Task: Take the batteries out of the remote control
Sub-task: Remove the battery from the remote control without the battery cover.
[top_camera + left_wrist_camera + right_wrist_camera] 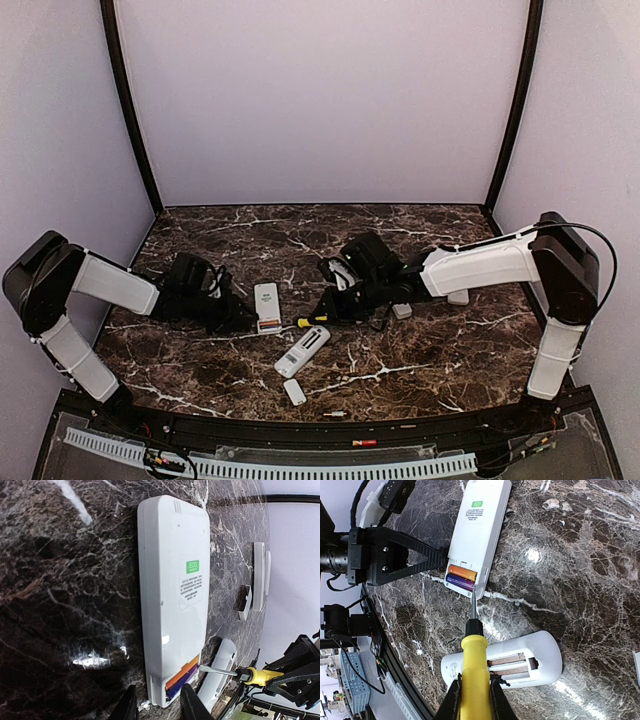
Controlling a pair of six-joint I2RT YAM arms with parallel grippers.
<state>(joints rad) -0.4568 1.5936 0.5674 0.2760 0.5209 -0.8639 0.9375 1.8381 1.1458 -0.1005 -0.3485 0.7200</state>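
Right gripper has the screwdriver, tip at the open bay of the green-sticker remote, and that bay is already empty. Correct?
Not empty. The right wrist view shows an orange battery and a purple battery in the open bay of that remote. The rest holds: the right gripper grips the screwdriver, its tip at the bay's edge.
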